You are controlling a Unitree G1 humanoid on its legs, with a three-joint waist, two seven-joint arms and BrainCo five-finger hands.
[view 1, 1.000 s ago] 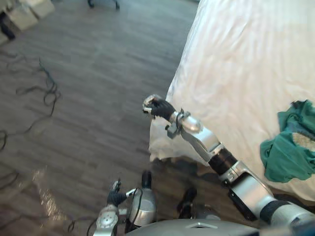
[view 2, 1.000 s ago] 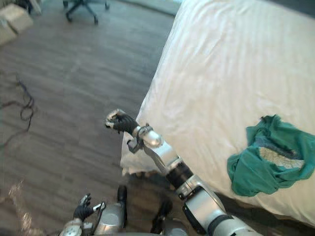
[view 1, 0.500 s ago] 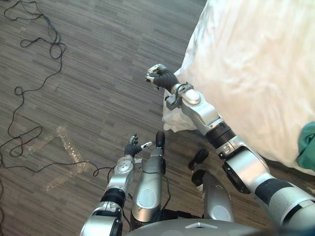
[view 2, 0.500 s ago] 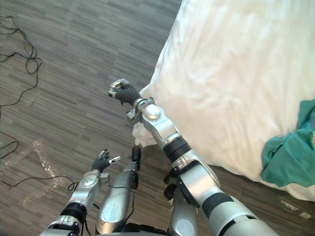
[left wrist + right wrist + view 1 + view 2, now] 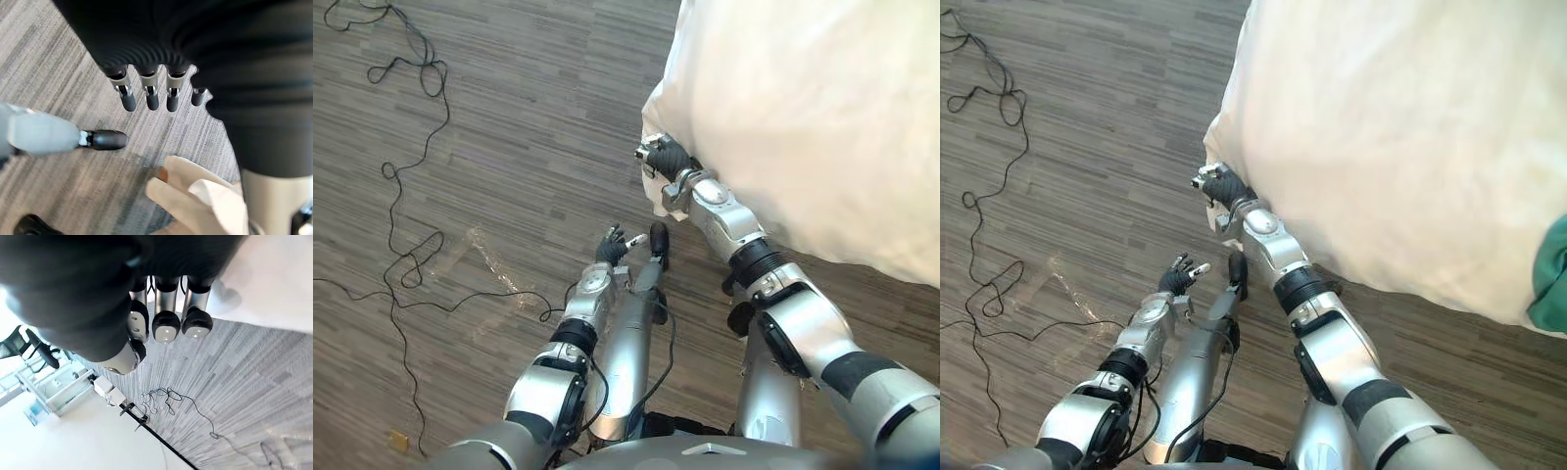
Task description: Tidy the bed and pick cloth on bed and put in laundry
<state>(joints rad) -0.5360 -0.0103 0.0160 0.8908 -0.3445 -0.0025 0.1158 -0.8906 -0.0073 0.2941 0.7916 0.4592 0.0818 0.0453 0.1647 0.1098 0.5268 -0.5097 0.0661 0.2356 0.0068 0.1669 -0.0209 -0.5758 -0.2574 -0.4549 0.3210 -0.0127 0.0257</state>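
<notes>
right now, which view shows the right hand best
The right wrist view: the right hand is close up, curled shut and holding nothing. Both eye views show it small, beside the bed corner.

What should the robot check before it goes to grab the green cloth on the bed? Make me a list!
1. Right hand empty: ok. The right hand is curled up by the bed's corner with nothing in it.
2. Left hand free: ok. The left hand is open, low over the floor.
3. Green cloth within reach: not ok. The green cloth lies on the white cover, well off to the right of both hands.
4. Cloth in full view: not ok. The picture's edge cuts it off.
5. Bed corner tidy: cannot tell. The right arm hides part of it.
</notes>
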